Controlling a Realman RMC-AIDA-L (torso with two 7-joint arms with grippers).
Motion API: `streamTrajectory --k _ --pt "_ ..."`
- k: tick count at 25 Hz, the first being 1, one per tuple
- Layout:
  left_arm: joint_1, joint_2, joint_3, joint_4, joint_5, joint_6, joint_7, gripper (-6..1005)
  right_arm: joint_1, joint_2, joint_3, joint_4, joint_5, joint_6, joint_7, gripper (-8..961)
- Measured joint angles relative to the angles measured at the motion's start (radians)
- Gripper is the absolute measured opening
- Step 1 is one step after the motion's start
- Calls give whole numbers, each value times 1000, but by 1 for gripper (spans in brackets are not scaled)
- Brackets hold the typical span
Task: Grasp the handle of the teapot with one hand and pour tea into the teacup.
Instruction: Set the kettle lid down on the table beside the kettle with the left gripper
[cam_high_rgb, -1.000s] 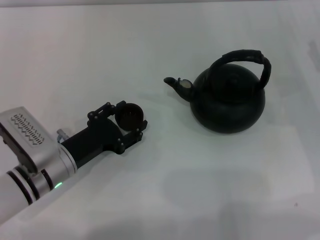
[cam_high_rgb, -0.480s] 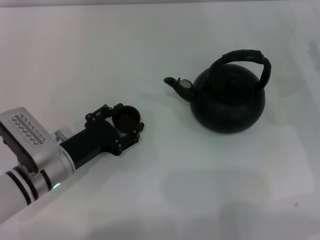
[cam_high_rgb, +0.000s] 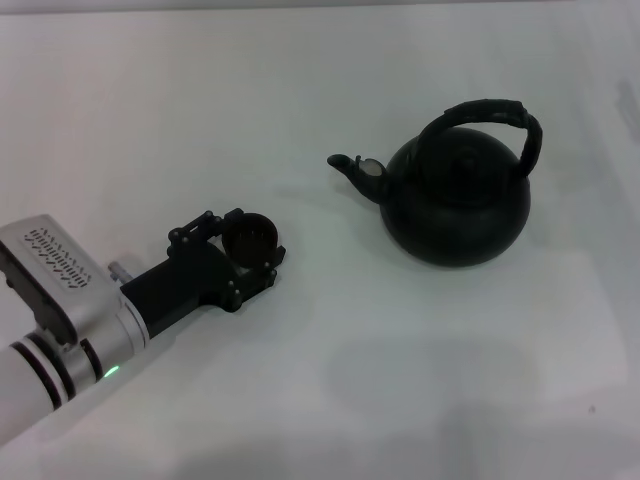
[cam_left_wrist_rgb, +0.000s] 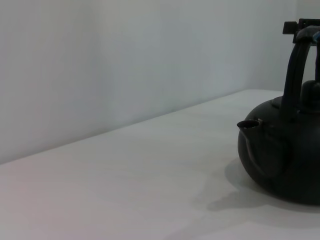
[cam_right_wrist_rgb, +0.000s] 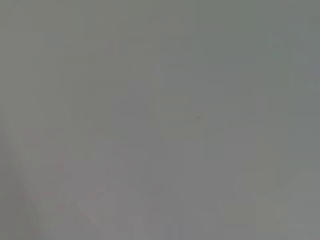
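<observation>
Between the left tool's (cam_high_rgb: 250, 243) closed black fingers, a tiny round teacup (cam_high_rgb: 250, 233); matte bulbous teapot (cam_high_rgb: 460, 205) well apart.

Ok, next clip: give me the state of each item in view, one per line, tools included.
teapot: upright on the table, untouched, spout toward the robot's left.
handle: raised over the pot, nothing gripping it.
teacup: upright, mouth up, between the left tool's fingers.
left tool: low over the table, shut on the teacup.
right tool: not in view.
table: white surface bearing the teapot.
</observation>
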Motion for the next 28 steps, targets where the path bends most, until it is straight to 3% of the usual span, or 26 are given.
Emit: streamTrajectory --k 10,16,28 --pt "0 0 -9 -6 -6 23 0 715 0 0 0 0 0 0 3 827" --pt "3 0 -11 -10 -8 10 0 774 0 0 0 2 0 -4 3 827" --pt "41 5 -27 -2 -55 -114 -1 826 -1 0 0 7 0 -9 4 826"
